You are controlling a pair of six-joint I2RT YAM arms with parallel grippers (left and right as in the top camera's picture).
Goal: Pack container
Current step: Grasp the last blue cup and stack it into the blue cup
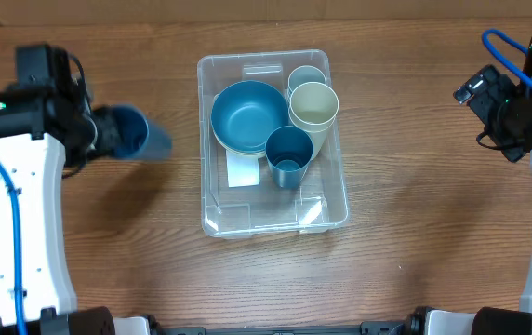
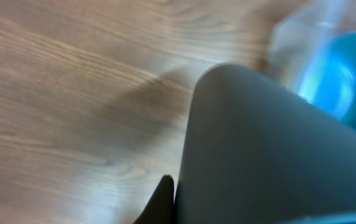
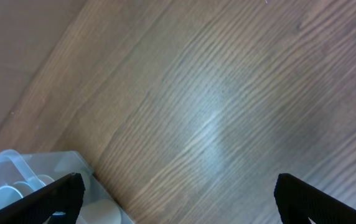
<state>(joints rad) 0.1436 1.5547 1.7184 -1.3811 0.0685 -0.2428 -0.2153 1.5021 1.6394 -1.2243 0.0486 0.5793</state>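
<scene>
The clear plastic container [image 1: 212,200] sits mid-table with a white label on its bottom. Inside it are a blue bowl [image 1: 247,115], a cream cup [image 1: 313,105], a blue cup [image 1: 289,155] and a pale cup [image 1: 305,78] at the back. My left gripper [image 1: 108,132] is shut on a blue cup [image 1: 136,134], lying on its side, held left of the container. That cup [image 2: 271,149] covers the lower right of the left wrist view. My right gripper [image 1: 478,93] is open and empty at the far right; in the right wrist view [image 3: 178,193] only wood lies between its fingers.
The container's corner [image 3: 16,168] shows at the lower left of the right wrist view. The container and bowl [image 2: 330,74] show blurred at the upper right of the left wrist view. Bare wooden table surrounds the container.
</scene>
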